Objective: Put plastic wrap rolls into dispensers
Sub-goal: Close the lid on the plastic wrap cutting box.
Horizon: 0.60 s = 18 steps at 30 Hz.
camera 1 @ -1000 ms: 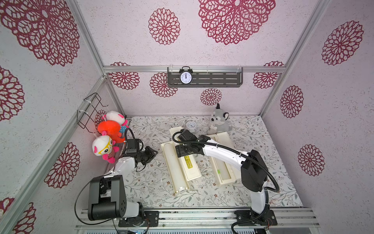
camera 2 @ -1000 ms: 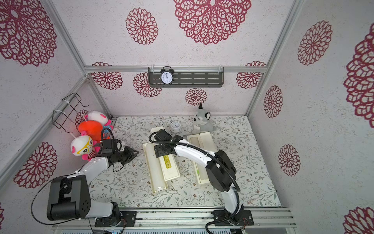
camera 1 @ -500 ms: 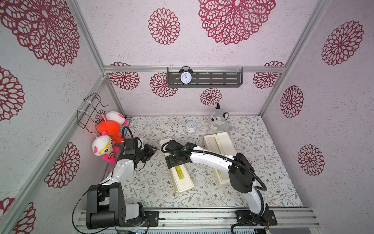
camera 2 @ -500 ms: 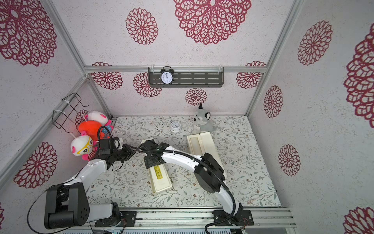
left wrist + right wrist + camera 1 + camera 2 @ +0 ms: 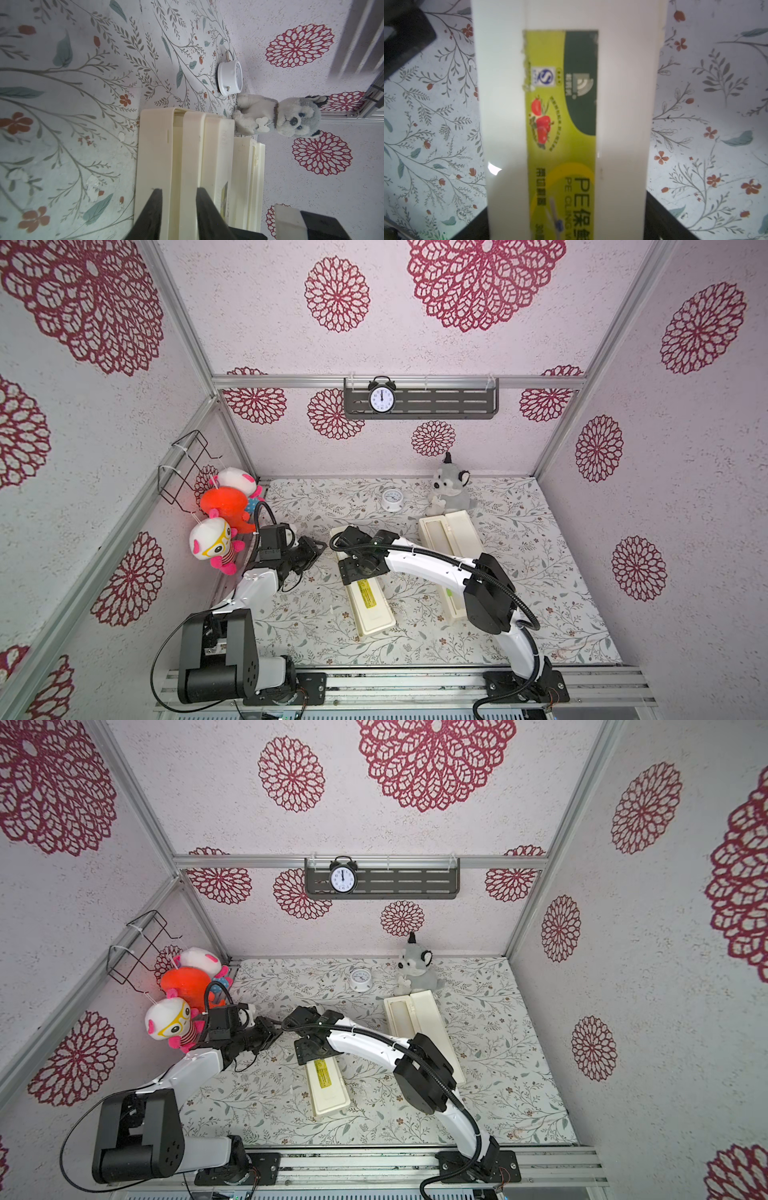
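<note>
- The near cream-white plastic dispenser box [image 5: 372, 608] [image 5: 329, 1088] is lying lengthwise on the floral table mat [image 5: 540, 572]. Its lid is over the tray but not yet shut and its yellow-green label strip [image 5: 560, 124] is facing up.
- The right gripper [image 5: 360, 570] is hanging over this box's far end. Its dark fingers [image 5: 662, 220] are standing wide, one at each long side. Whether they are pressing on the box cannot be told.
- The left gripper [image 5: 313, 549] [image 5: 178, 199] is hovering just beside the same end. Its jaws are only narrowly parted and are carrying nothing.
- The second cream-white dispenser box [image 5: 457, 531] [image 5: 419, 1019] is lying just beside and parallel, nearer the right wall. Its lid is folded open flat and the right arm is crossing above its middle.
- A grey plush husky [image 5: 451, 489] is sitting at that box's far end, touching it, and a small white round clock [image 5: 392, 501] is standing near.
- Plush dolls [image 5: 226, 506] are hanging on the left wall behind the left arm.
- One second earlier the near box was lying open, with tray and lid side by side. Now the lid is over the tray but not yet shut.
- The near box is hiding its contents. Whether a roll is lying in the open box's trough cannot be told.
</note>
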Each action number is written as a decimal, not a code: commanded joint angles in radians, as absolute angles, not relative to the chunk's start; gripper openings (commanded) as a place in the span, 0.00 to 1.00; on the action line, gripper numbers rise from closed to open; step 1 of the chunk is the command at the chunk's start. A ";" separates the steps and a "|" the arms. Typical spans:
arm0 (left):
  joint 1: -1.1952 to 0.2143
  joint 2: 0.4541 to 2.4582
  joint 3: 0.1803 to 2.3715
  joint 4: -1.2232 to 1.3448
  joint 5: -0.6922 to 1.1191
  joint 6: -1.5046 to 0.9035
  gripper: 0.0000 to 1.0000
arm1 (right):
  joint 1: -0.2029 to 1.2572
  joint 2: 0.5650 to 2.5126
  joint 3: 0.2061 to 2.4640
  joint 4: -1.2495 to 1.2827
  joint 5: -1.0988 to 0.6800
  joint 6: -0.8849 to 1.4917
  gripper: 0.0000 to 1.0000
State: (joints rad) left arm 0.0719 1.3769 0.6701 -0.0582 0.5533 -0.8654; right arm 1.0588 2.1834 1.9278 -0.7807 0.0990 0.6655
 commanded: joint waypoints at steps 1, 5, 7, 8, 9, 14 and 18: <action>0.066 1.399 0.659 0.015 0.581 -0.894 0.33 | 1.060 2.195 1.959 -0.798 0.075 0.686 0.86; 0.061 1.403 0.654 0.031 0.587 -0.896 0.35 | 1.063 2.207 1.953 -0.780 0.067 0.692 0.89; 0.056 1.413 0.645 0.060 0.608 -0.902 0.38 | 1.065 2.211 1.960 -0.771 0.059 0.689 0.91; 0.052 1.420 0.644 0.071 0.615 -0.908 0.41 | 1.065 2.212 1.963 -0.770 0.059 0.689 0.91; 0.044 1.428 0.643 0.084 0.619 -0.911 0.45 | 1.066 2.216 1.966 -0.766 0.058 0.688 0.91; 0.000 1.462 0.635 0.132 0.614 -0.929 0.56 | 1.065 2.219 1.963 -0.764 0.063 0.685 0.93; -0.014 1.492 0.626 0.141 0.603 -0.927 0.60 | 1.065 2.223 1.962 -0.755 0.055 0.676 0.94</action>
State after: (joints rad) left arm -0.0059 1.4708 0.6399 0.0982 0.5983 -0.9173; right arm 1.0611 2.2051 1.9392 -0.7616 0.0811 0.6739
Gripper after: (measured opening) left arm 0.594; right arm 0.937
